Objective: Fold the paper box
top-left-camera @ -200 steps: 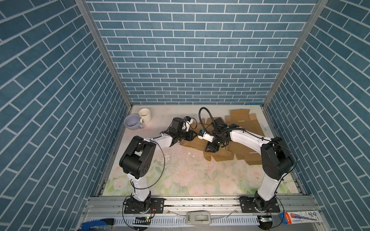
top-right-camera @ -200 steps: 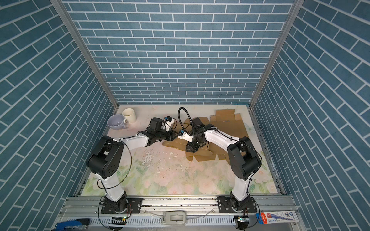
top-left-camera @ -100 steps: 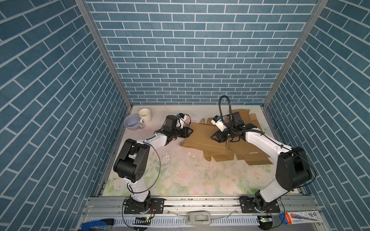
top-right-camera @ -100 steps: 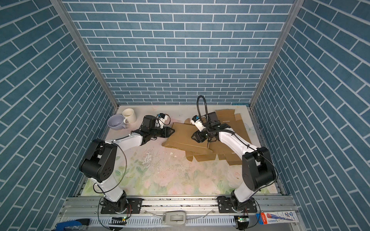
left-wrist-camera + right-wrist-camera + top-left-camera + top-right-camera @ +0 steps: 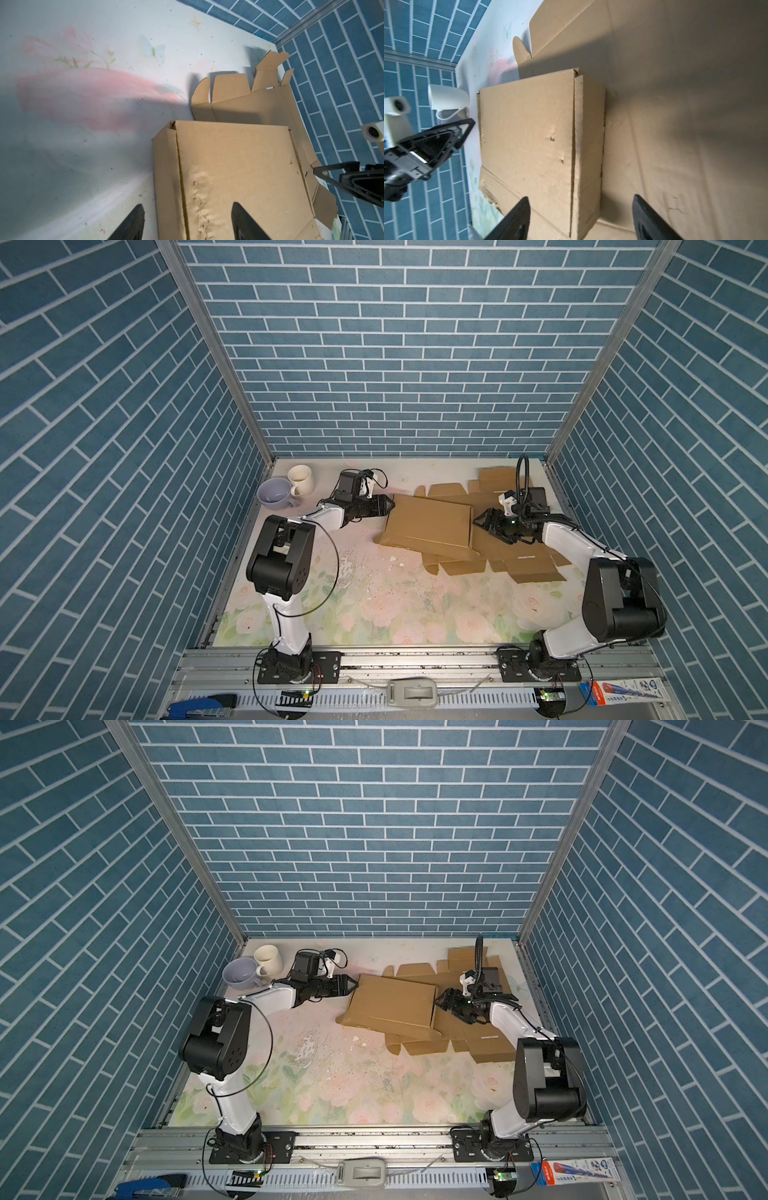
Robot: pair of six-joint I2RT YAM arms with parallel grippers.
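The brown paper box point(image 5: 428, 524) lies closed and low on flat cardboard at the back of the table, seen in both top views point(image 5: 392, 1006). My left gripper point(image 5: 388, 504) is open just off the box's left edge. In the left wrist view the box point(image 5: 239, 176) takes up the lower middle and right, and its side wall runs between the spread fingers of the left gripper point(image 5: 187, 220) without touching them. My right gripper point(image 5: 482, 522) is open at the box's right edge. In the right wrist view the right gripper point(image 5: 581, 218) straddles a side wall of the box point(image 5: 529, 135) with a gap on both sides.
Flat cardboard blanks point(image 5: 523, 560) lie under and to the right of the box, reaching the back right corner. A lavender cup point(image 5: 274, 491) and a cream mug point(image 5: 300, 479) stand at the back left. White crumbs point(image 5: 357, 564) dot the floral mat. Blue brick walls close in three sides.
The two grippers were close together over the cardboard; both have drawn apart to the box's opposite ends and their jaws have widened. The box has settled down on the stack.
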